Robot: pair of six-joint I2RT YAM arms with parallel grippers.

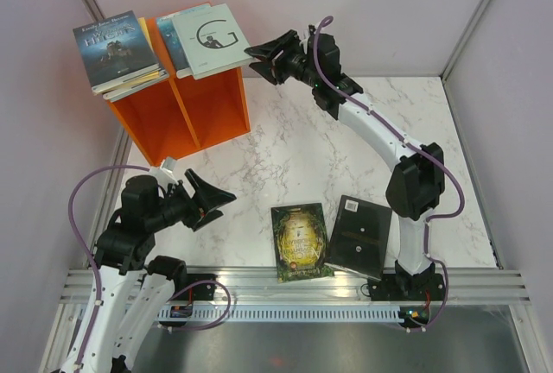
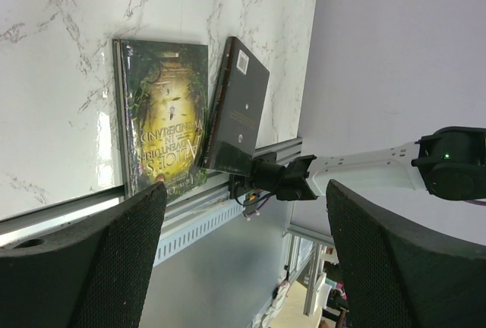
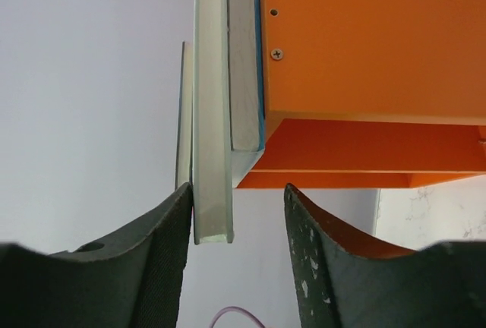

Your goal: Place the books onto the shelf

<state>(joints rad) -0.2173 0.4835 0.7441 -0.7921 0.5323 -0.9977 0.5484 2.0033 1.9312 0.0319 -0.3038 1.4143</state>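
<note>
The orange shelf (image 1: 186, 110) stands at the back left. Books lie stacked flat on its top: a dark blue one (image 1: 117, 45) on the left, and a pale grey one (image 1: 212, 38) over a light blue one (image 1: 169, 41) on the right. My right gripper (image 1: 259, 55) is at the grey book's right corner. In the right wrist view that grey book (image 3: 211, 115) sits between the open fingers (image 3: 238, 222), against the left one and apart from the right one. A green-gold book (image 1: 300, 241) and a black book (image 1: 359, 235) lie near the front edge. My left gripper (image 1: 216, 200) hovers open and empty.
The black book (image 2: 237, 108) lies on the table, beside the green-gold book (image 2: 163, 115). Purple walls close in the table on the left, back and right. A metal rail (image 1: 294, 282) runs along the front edge.
</note>
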